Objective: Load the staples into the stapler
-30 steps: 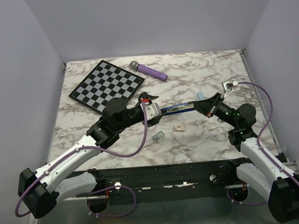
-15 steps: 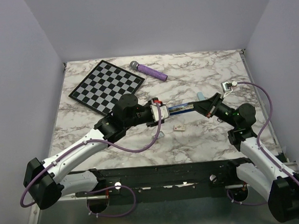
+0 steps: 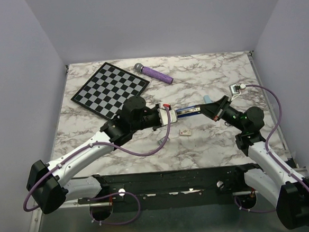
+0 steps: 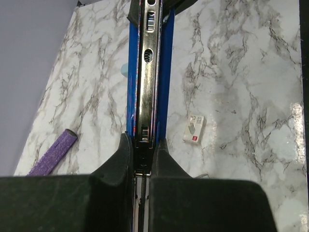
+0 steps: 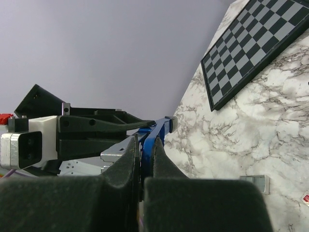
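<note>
The stapler (image 3: pixel 188 111) is a slim bar with dark blue sides and a bright silver metal channel running down its middle. The channel (image 4: pixel 146 72) has oblong slots cut in it and faces the left wrist camera. A black part sits at the end nearest that camera.

It hangs between the two hands, above the marbled surface (image 3: pixel 209 144). It lies to the right of the chessboard (image 3: pixel 110 87) and nearer the arms than the board's near corner.

Its long axis runs left to right, roughly level, with the end farther from the chessboard slightly farther back.

The left hand (image 3: pixel 167 114) has its fingers (image 4: pixel 120 159) drawn in tight against the two blue sides at the end nearest the chessboard. The right hand (image 3: pixel 211 110) pinches the opposite end, its fingers (image 5: pixel 126 159) almost together on the thin blue edge (image 5: pixel 157 135).

A small white packet (image 4: pixel 194 129) lies on the surface below the stapler, farther from the chessboard.
</note>
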